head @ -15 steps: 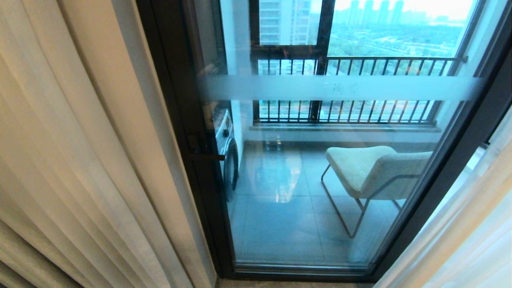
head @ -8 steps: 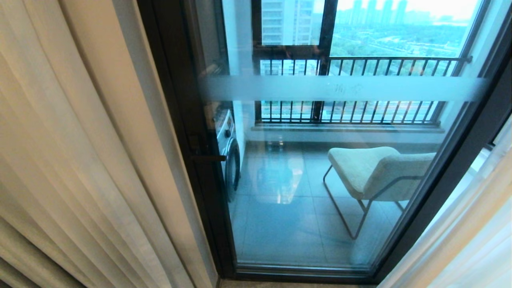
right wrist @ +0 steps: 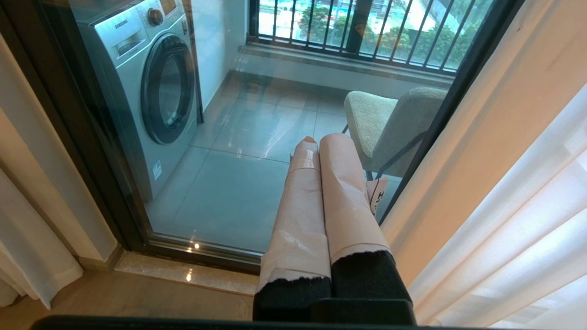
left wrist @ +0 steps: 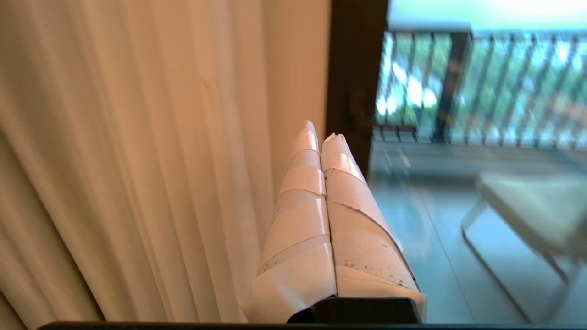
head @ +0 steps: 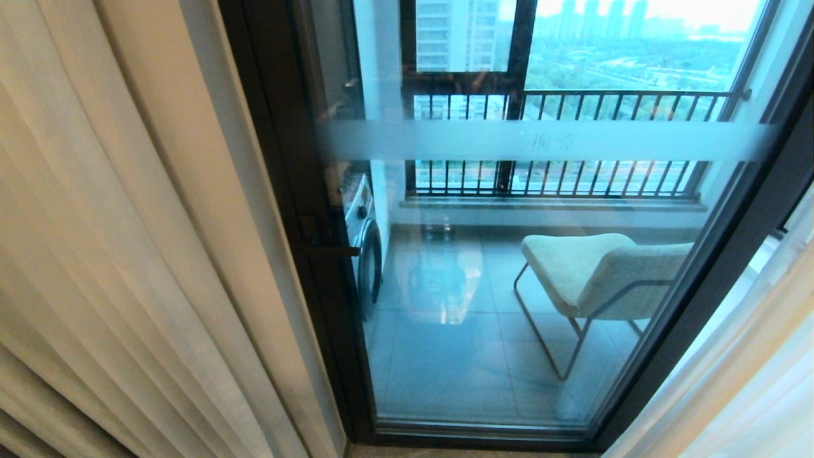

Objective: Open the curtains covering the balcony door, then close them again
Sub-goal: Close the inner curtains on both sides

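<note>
While empty, left hand (left wrist: 321,135) (fingers pressed together) points beside the curtains (left wrist: 137,137).

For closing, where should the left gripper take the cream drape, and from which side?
Probably the cream drape by its free vertical edge beside the balcony door frame, approached from the glass side. That edge hangs exposed; the left gripper, fingers shut, must open first.

Daylight falls on a grey tiled balcony floor (head: 445,362), where a cream padded chair (head: 598,270) on thin metal legs stands near a silver front-loading washing machine (right wrist: 146,82). Beyond them an outer window with black railing bars (head: 559,143) looks over trees and distant towers (head: 458,32).
</note>
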Robot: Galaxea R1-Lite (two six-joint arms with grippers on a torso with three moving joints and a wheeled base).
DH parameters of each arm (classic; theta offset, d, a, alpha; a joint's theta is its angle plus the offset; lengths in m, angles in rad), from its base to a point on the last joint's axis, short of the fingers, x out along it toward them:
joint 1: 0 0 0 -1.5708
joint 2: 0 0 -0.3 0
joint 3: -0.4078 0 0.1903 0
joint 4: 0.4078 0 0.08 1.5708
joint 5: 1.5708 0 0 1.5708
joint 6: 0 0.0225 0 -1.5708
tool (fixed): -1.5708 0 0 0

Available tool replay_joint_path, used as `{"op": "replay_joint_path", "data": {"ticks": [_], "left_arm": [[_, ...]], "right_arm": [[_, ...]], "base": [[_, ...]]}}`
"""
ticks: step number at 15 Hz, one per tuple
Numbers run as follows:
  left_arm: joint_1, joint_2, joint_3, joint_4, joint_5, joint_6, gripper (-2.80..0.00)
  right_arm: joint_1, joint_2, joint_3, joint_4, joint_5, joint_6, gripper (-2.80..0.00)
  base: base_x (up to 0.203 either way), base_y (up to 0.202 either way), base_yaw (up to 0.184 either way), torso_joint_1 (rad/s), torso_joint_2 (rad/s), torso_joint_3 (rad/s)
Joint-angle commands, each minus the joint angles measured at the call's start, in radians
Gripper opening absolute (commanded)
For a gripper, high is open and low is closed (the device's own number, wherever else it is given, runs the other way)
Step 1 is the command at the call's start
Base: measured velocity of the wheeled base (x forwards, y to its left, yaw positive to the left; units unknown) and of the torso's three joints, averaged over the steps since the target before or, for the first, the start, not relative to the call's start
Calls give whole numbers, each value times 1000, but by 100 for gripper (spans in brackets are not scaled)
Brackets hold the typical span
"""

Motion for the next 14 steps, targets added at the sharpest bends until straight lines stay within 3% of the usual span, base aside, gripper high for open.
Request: {"op": "replay_joint_path", "data": {"ticks": [1, 4, 7, 12, 14], "left_arm": [[1, 0, 1, -49, 36, 1, -280], [1, 0, 1, -106, 79, 31, -280], [1, 0, 1, -105, 78, 72, -280], [1, 0, -8, -70, 78, 70, -280], [1, 0, -79, 8, 72, 68, -280]], "right_arm": [[0, 1, 0, 0, 1, -1, -280], [0, 1, 0, 0, 1, -1, -280], [0, 1, 0, 0, 1, -1, -280], [0, 1, 0, 0, 1, -1, -280], [0, 1, 0, 0, 1, -1, -280]], "base": [[0, 0, 0, 0, 0, 0], [0, 0, 0, 0, 0, 0], [0, 0, 0, 0, 0, 0], [0, 0, 0, 0, 0, 0], [0, 0, 0, 0, 0, 0]]}}
